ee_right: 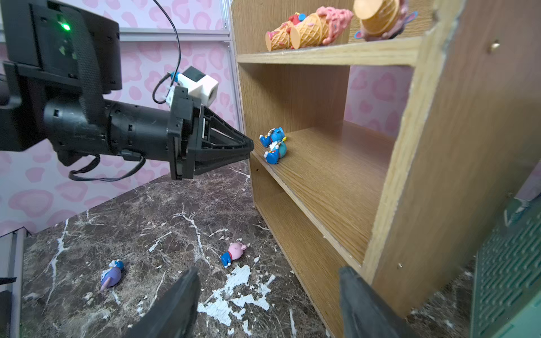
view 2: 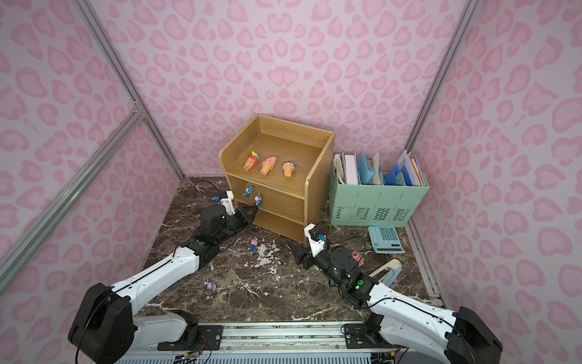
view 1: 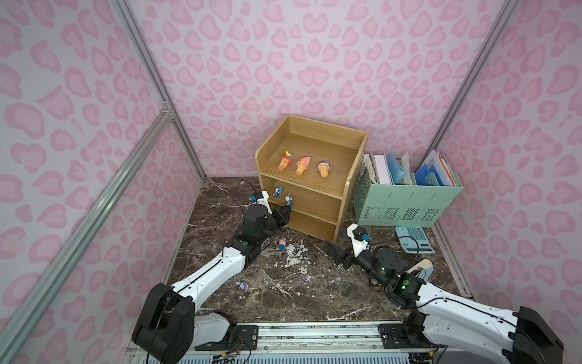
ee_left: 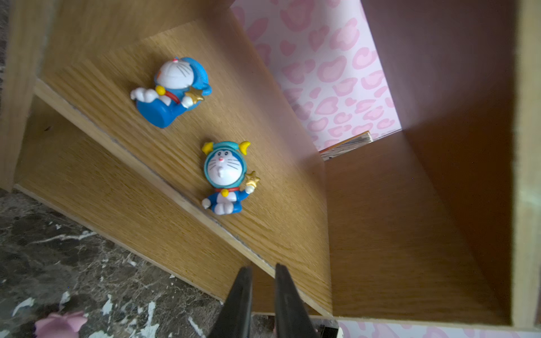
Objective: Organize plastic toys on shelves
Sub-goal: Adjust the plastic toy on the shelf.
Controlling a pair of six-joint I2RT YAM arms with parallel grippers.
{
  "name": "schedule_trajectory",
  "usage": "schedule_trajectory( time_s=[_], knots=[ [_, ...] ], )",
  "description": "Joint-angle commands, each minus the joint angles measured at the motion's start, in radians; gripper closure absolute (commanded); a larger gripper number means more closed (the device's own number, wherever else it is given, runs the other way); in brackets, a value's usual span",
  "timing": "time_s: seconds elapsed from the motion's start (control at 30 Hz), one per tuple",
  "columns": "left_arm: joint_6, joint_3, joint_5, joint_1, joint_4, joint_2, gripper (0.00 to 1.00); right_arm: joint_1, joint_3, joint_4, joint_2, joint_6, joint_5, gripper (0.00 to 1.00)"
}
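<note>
The wooden shelves (view 1: 302, 184) (view 2: 267, 186) stand at the back. Three cone toys (view 1: 303, 165) (ee_right: 319, 23) lie on the top tier. Two blue-white toys (view 1: 278, 190) (ee_left: 225, 178) (ee_right: 276, 152) rest on the middle tier. My left gripper (view 1: 286, 211) (ee_left: 262, 272) (ee_right: 248, 146) is shut and empty, its tips at that tier's front edge, just short of the nearer blue toy. A pink toy (view 1: 282, 243) (ee_right: 234, 253) and a purple one (view 1: 242, 285) (ee_right: 112, 273) lie on the marble. My right gripper (view 1: 330, 249) (ee_right: 268, 270) hangs open and empty near the shelves' front right corner.
A mint file organizer (view 1: 406, 205) full of papers stands right of the shelves, with a mint calculator (view 1: 414, 239) in front of it. Another small pink toy (view 2: 357, 256) lies beside the right arm, and a white and blue stapler-like thing (view 1: 422, 269) lies behind it. Pink walls enclose the table.
</note>
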Motion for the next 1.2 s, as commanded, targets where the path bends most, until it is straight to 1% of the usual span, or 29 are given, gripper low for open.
schedule_trajectory(
  time_s=[0.0, 0.13, 0.23, 0.27, 0.33, 0.7, 1.17],
  knots=[
    [-0.004, 0.029, -0.034, -0.004, 0.010, 0.033, 0.82, -0.007, -0.013, 0.054, -0.019, 0.017, -0.021, 0.24],
    [-0.006, 0.052, -0.049, -0.011, 0.016, 0.069, 0.84, -0.019, -0.026, 0.055, -0.036, 0.021, -0.029, 0.24],
    [-0.001, 0.072, -0.055, -0.017, 0.009, 0.095, 0.88, -0.027, -0.033, 0.061, -0.043, 0.024, -0.034, 0.24],
    [-0.001, 0.077, -0.055, -0.018, 0.010, 0.104, 0.92, -0.030, -0.035, 0.063, -0.044, 0.026, -0.035, 0.24],
    [0.000, 0.082, -0.059, -0.018, 0.009, 0.114, 0.94, -0.033, -0.037, 0.063, -0.044, 0.028, -0.040, 0.24],
    [0.034, 0.116, -0.119, -0.023, -0.044, 0.141, 0.95, -0.041, -0.042, 0.056, -0.061, 0.034, -0.042, 0.24],
    [0.044, 0.116, -0.144, -0.009, -0.073, 0.127, 0.95, -0.041, -0.041, 0.046, -0.077, 0.036, -0.037, 0.24]
  ],
)
